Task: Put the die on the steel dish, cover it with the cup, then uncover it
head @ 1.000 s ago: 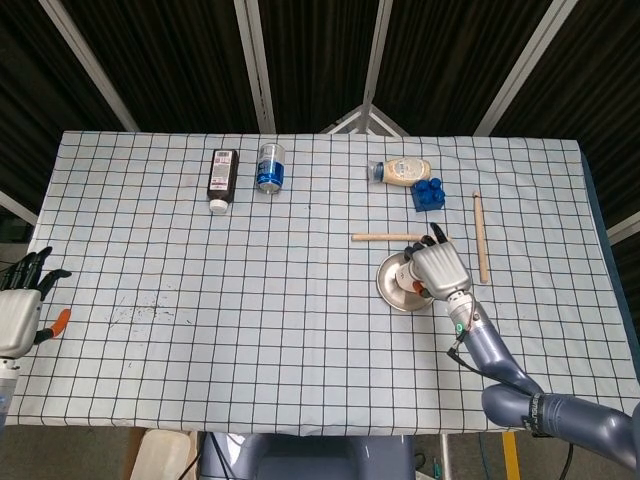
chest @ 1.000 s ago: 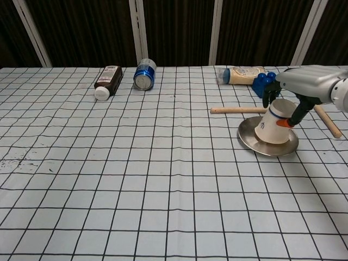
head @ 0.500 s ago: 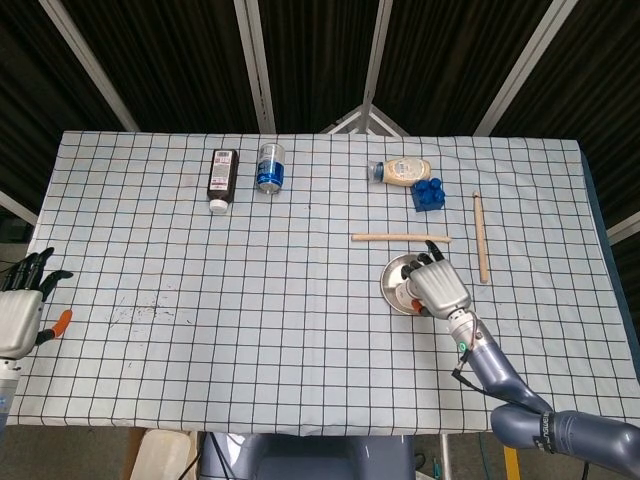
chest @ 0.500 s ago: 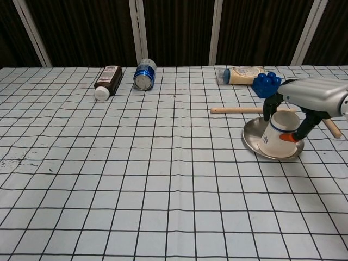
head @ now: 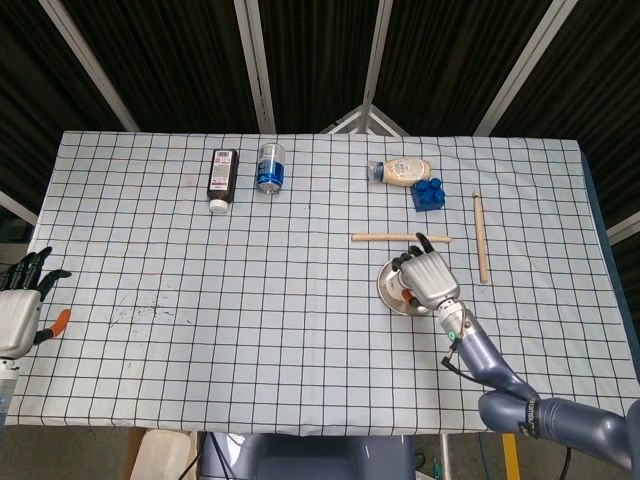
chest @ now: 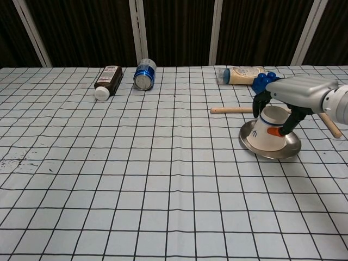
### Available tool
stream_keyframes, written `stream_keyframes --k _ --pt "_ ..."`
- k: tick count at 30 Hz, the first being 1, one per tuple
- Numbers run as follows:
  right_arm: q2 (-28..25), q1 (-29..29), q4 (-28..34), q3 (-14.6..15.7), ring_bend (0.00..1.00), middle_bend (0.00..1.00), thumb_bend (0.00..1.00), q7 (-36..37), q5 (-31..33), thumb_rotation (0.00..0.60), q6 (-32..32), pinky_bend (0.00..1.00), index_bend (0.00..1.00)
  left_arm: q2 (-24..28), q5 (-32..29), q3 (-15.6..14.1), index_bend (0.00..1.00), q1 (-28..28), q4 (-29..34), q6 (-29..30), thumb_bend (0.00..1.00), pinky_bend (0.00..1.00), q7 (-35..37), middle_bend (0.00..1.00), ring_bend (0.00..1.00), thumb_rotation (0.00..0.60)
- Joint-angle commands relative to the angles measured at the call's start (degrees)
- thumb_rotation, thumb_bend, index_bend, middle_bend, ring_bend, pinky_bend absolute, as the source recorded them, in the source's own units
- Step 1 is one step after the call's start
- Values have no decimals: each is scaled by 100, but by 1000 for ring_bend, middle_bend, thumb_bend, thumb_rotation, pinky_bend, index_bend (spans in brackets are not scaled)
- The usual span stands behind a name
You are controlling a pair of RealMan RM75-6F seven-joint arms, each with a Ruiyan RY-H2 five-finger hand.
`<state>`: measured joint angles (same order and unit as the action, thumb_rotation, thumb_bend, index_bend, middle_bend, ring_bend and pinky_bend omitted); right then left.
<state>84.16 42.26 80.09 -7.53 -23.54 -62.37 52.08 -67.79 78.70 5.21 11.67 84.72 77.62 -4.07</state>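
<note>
One white cup [chest: 270,128] with orange mark, inverted on steel dish [chest: 288,151].

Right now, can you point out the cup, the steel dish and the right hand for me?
cup [chest: 270,135], chest view, on its white side wall.
steel dish [chest: 286,153], chest view, on the bare rim at the front right.
right hand [chest: 296,91], chest view, on the grey back of the hand above the cup.

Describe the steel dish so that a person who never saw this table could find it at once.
Look at the right half of the checked tablecloth, just in front of the wooden stick that lies crosswise. The steel dish is the shallow round plate there, with an upside-down white cup on it, gripped by the right robot hand. It is the only shiny metal plate there.
</note>
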Motion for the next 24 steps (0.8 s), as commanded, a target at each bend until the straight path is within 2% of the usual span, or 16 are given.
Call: stream_keyframes --k 1,8,18,24 --pt "73 16 -319 -52 240 508 409 226 66 600 -134 0 396 -10 -19 13 266 0 -7 4 467 99 -11 0 0 600" --pt "-22 -95 -466 -11 239 508 408 497 -72 600 -92 0 395 -37 -27 -2 266 20 3 -43 468 99 -75 0 0 600" --pt "-178 -423 -164 285 239 508 409 788 -617 600 260 0 395 -64 -22 -16 267 22 8 -41 468 99 -148 0 0 600" --pt "-48 -396 -140 296 239 508 407 803 -730 600 226 0 395 -74 -23 -19 267 24 8 -42 467 99 -181 0 0 600"
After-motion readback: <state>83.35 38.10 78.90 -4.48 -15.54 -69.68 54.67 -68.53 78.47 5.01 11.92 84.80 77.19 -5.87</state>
